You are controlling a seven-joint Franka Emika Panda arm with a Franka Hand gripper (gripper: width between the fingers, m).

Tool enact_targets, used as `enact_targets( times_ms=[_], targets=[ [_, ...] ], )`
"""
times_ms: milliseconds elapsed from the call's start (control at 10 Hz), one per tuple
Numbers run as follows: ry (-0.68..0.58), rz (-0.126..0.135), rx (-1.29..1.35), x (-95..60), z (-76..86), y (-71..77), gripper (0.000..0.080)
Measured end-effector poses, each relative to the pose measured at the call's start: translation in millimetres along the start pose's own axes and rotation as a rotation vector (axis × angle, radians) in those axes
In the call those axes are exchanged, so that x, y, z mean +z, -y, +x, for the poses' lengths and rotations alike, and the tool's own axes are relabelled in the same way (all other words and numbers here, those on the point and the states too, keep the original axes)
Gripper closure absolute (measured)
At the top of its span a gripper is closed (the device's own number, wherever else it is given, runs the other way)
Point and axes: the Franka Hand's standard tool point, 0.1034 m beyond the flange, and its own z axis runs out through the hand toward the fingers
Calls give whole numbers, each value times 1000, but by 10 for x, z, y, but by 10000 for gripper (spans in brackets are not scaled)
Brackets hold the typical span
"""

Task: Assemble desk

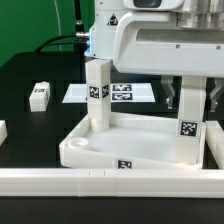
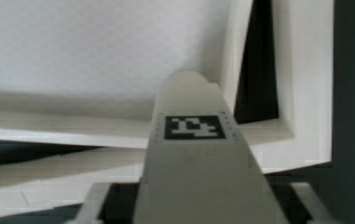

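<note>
Blocking the tabletop (image 2: 85, 60): one tagged leg (image 2: 195, 165)

A green backdrop (image 1: 30, 25) stands behind a matte black table (image 1: 35, 65). A black cable (image 1: 62, 38) hangs against the backdrop. A long white border rail (image 1: 60, 181) edges the table's near side.

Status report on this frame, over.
Gripper closed on standing leg at exterior view's right. Tabletop carries second upright leg. Loose leg lies apart, nothing blocking.
</note>
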Motion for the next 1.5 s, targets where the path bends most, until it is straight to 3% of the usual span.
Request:
enact_targets(
  times_ms=[400,1100,1500],
  targets=[
    [15,64,454,5,-4,50,509],
    [57,66,1107,10,-18,97,509],
    [69,70,1250,13,-23,118,509]
  ],
)
